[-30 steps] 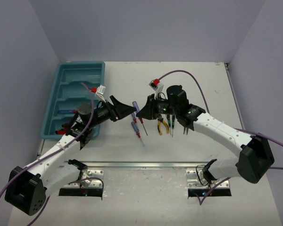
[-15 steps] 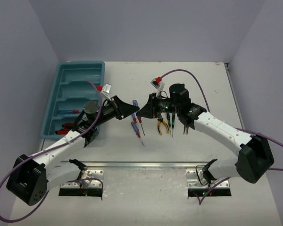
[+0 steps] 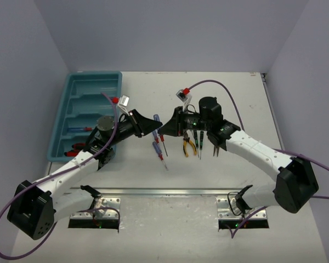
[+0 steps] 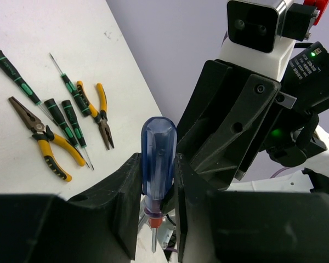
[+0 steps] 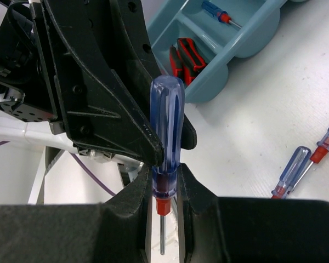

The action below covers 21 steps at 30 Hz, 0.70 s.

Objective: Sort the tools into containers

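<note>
Blue-handled screwdriver (image 4: 158,156): held above the worktop (image 3: 225,93), roughly level, pinched low on the handle by left pincer (image 4: 155,175) and right pincer (image 5: 165,181). Judged light, rigid, slippery; mid-handle grasp advised.

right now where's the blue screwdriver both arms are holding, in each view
top external: blue screwdriver at centre, where both arms' fingers meet
left wrist: blue screwdriver lower centre, upright in the image between fingers
right wrist: blue screwdriver centre, upright in the image between fingers
shared landmark: teal tray, left in top, upper right in right wrist; not in left wrist
</note>
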Available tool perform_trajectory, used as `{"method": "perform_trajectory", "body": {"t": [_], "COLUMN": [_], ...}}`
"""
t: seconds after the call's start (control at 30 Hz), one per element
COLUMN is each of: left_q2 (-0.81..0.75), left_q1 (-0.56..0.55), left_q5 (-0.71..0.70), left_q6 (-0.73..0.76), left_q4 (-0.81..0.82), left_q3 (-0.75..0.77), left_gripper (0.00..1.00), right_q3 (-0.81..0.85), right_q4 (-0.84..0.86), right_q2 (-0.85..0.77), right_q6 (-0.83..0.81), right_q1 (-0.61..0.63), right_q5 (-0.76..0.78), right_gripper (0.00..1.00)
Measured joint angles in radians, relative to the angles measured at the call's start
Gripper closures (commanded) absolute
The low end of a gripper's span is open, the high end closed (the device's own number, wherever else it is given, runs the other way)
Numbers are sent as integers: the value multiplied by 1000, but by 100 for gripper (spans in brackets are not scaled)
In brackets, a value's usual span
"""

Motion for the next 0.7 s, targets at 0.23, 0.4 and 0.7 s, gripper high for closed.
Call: {"method": "perform_trajectory", "body": {"t": [0.23, 0.4, 0.7], "left_q2": [-44, -95, -106], "left_q1": [-7, -11, 3], "left_q5": [-60, -125, -381], "left_q6": [-10, -36, -41], "left_q4": [-38, -36, -347], "left_q3": [-2, -2, 103], "left_gripper": [100, 100, 100], "right_q3": [-36, -49, -51], "right_q4": [77, 107, 85], "right_q2": [-8, -15, -32], "right_q6": [5, 18, 18], "right_q1": [-1, 20, 16], "right_q5": [-39, -113, -99], "right_gripper": [58, 44, 1]}}
